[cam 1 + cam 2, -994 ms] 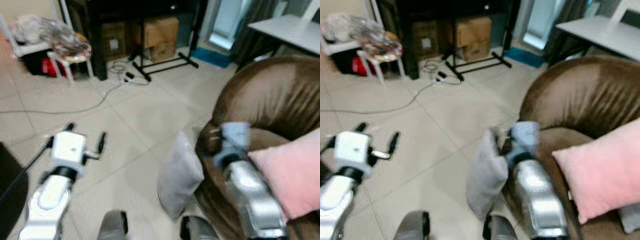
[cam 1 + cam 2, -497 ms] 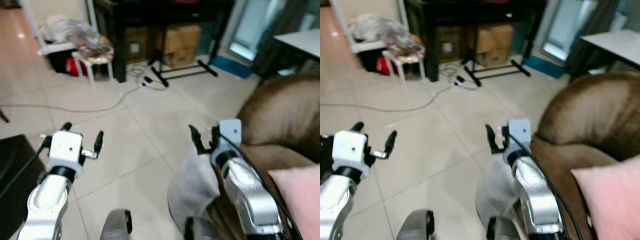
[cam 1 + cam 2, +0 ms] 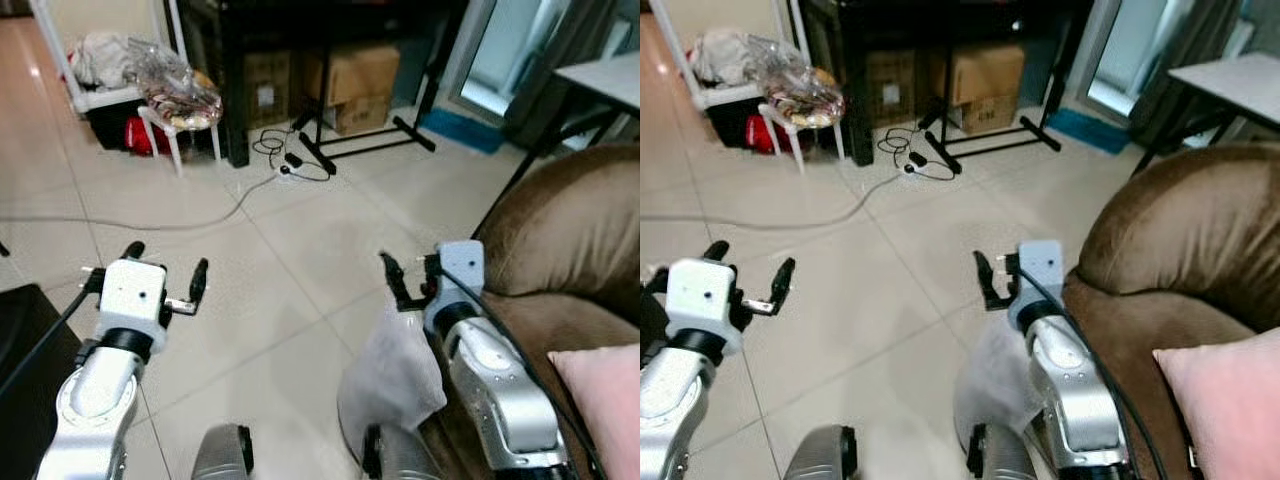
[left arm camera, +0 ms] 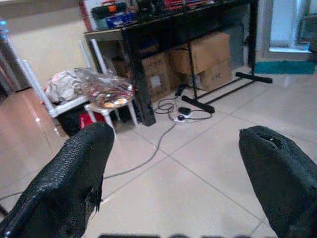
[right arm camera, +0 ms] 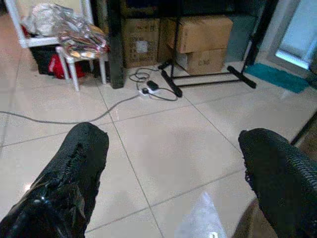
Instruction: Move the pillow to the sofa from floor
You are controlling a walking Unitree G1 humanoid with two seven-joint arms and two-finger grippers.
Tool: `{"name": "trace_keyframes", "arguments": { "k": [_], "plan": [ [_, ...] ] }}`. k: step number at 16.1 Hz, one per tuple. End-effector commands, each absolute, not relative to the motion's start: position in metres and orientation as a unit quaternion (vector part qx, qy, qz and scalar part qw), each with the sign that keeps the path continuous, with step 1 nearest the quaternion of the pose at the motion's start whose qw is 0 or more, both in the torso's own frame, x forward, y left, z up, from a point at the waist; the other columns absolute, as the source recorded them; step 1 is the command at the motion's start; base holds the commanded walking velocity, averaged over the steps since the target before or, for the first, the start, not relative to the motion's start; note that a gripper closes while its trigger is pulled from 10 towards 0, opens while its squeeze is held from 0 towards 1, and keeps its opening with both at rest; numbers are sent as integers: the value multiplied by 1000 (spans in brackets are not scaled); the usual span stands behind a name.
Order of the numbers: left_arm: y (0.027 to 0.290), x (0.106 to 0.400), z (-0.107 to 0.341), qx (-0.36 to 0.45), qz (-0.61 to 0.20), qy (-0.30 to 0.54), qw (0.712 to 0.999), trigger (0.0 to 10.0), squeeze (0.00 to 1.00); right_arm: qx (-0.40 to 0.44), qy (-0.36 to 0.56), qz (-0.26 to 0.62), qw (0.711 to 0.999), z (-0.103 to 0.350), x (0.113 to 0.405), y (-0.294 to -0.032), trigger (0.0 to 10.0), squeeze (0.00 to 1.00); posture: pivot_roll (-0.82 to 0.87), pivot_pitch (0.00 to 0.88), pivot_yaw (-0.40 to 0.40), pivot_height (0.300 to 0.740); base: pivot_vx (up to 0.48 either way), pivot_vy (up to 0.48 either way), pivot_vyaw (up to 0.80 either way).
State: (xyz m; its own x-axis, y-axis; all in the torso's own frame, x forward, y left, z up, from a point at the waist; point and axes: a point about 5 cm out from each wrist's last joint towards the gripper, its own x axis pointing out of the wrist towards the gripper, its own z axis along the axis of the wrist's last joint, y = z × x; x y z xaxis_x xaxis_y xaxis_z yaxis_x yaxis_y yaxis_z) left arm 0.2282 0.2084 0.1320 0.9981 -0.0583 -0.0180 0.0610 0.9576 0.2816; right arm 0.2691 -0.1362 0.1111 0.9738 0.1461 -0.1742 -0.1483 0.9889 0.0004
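While one grey pillow (image 3: 395, 375) leans, two grippers gape.

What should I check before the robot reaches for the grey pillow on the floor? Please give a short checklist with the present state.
1. Right gripper open: ok.
2. Left gripper open, holding nothing: ok.
3. Grey pillow within reach, on the floor against the brown sofa: ok.
4. Right gripper around the pillow: not ok, it is above the pillow's top.
5. Free sofa seat beside the pink pillow: cannot tell.
6. Cable away from the pillow: ok.
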Motion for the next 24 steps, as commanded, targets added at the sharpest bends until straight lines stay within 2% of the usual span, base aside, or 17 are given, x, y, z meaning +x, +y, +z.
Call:
{"name": "trace_keyframes", "arguments": {
  "k": [1,5,17,24],
  "plan": [
    [205,229,132,141,-38,4,989,10000,0,-10,83,60,995,112,270,-142,10000,0,-30,0,-56,626,292,0,0],
    [207,230,133,147,-35,4,989,10000,0,4,89,58,994,110,269,-142,10000,0,-30,0,-53,626,280,0,0],
    [205,232,130,166,-36,9,985,10000,0,19,94,55,994,108,269,-142,10000,0,-31,0,-49,508,0,0,0],
    [204,232,131,158,-42,5,987,10000,0,26,104,47,993,104,270,-144,10000,0,-29,0,-49,503,0,0,0]
  ]
}}
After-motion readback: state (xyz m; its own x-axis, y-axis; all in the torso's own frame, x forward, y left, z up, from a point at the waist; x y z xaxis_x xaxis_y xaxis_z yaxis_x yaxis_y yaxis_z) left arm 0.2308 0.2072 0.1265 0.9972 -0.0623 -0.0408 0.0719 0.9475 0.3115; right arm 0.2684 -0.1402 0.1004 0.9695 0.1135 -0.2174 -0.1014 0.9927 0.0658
